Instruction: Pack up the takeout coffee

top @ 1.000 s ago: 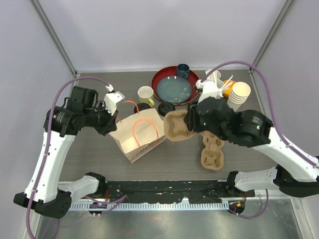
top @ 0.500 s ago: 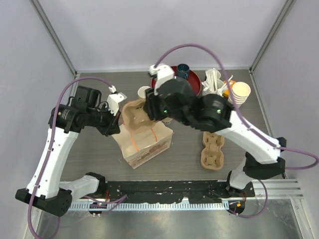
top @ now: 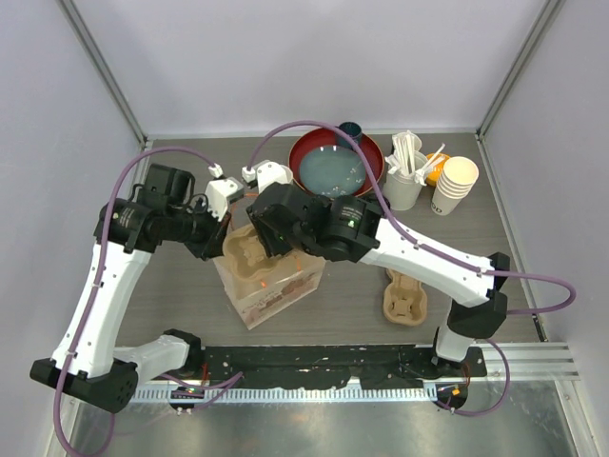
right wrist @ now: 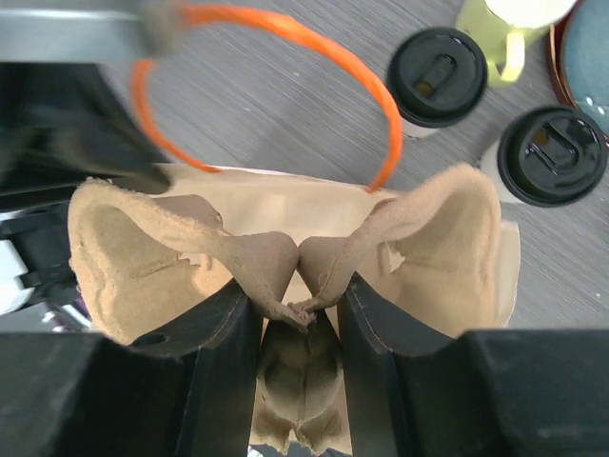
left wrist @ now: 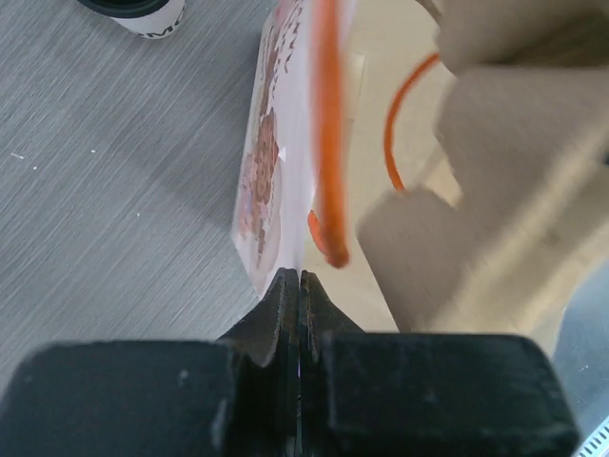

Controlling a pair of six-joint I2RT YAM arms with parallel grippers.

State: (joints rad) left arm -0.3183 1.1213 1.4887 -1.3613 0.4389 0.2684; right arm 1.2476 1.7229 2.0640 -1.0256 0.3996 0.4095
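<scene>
Right tool [right wrist: 300,309] clenched on the centre ridge of a tan moulded pulp cup carrier [right wrist: 143,257], one finger [right wrist: 224,333] on each side of the ridge. Carrier is held in the open mouth of a brown paper bag with orange loop handles [top: 276,286]. Bag stands left of centre on the grey wood-grain bench [top: 352,305], nearer the near edge.

Left tool [left wrist: 300,286] pinched tight on the bag's top rim at its left side. One orange handle [left wrist: 328,124] hangs just above the fingers.

Two cream-white paper cups with round black plastic lids [right wrist: 438,64] [right wrist: 554,143] stand on the bench outside the bag, on its far-edge side, lids on. They are beside a pale yellow handled mug [right wrist: 504,19]. Top view hides them under the right arm.

A second pulp carrier [top: 404,297] lies flat right of centre, near the near edge. Red round plate holding a blue dish [top: 333,169] sits at the far edge. A stack of paper cups [top: 455,183] is by the far right corner.
</scene>
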